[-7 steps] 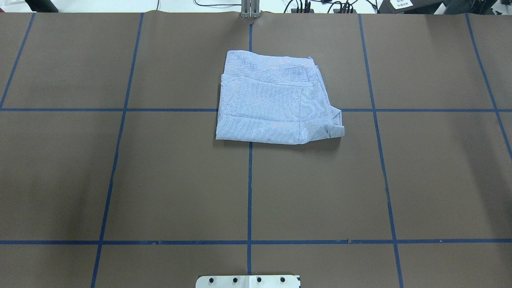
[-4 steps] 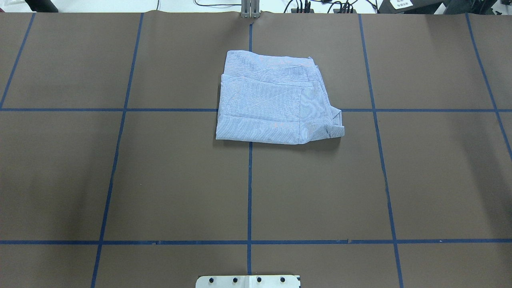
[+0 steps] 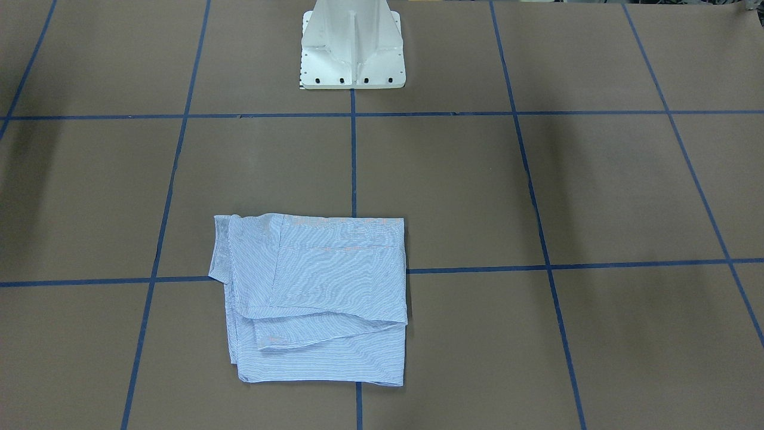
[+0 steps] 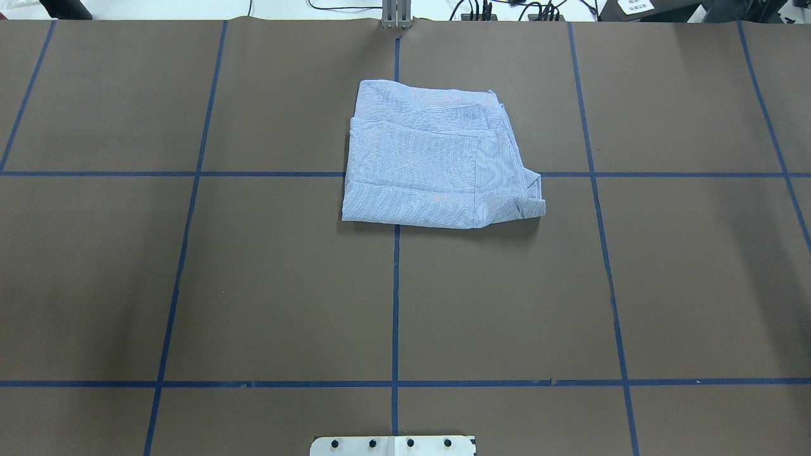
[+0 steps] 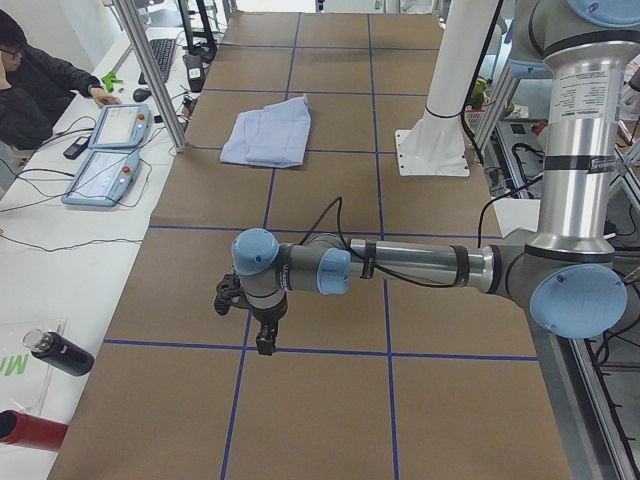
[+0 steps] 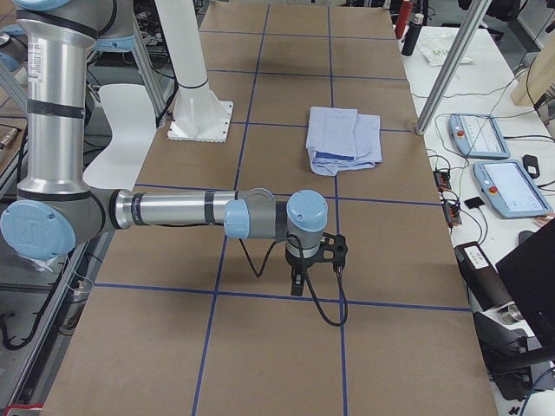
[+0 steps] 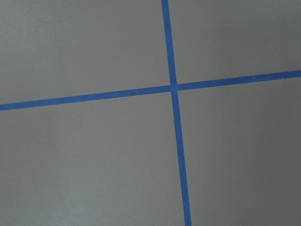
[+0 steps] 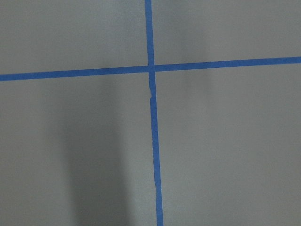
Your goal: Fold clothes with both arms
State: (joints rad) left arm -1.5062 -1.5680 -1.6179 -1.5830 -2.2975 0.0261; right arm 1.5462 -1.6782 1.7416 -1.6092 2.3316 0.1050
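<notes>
The clothes are one light-blue striped shirt (image 4: 431, 158), folded into a flat, roughly square stack on the far middle of the brown table. It also shows in the front-facing view (image 3: 316, 298) and in both side views (image 5: 268, 135) (image 6: 342, 139). My left gripper (image 5: 265, 335) hangs low over the table's left end, far from the shirt. My right gripper (image 6: 299, 282) hangs the same way over the right end. Both show only in the side views, so I cannot tell whether they are open or shut. Each wrist view holds only brown table and blue tape.
Blue tape lines (image 4: 395, 297) divide the brown table (image 4: 253, 285) into squares. The white pedestal base (image 3: 352, 48) stands at the near middle edge. A person (image 5: 30, 85) sits beyond the far edge beside teach pendants (image 5: 105, 150). Bottles (image 5: 55, 352) stand beyond the far edge, near the left end.
</notes>
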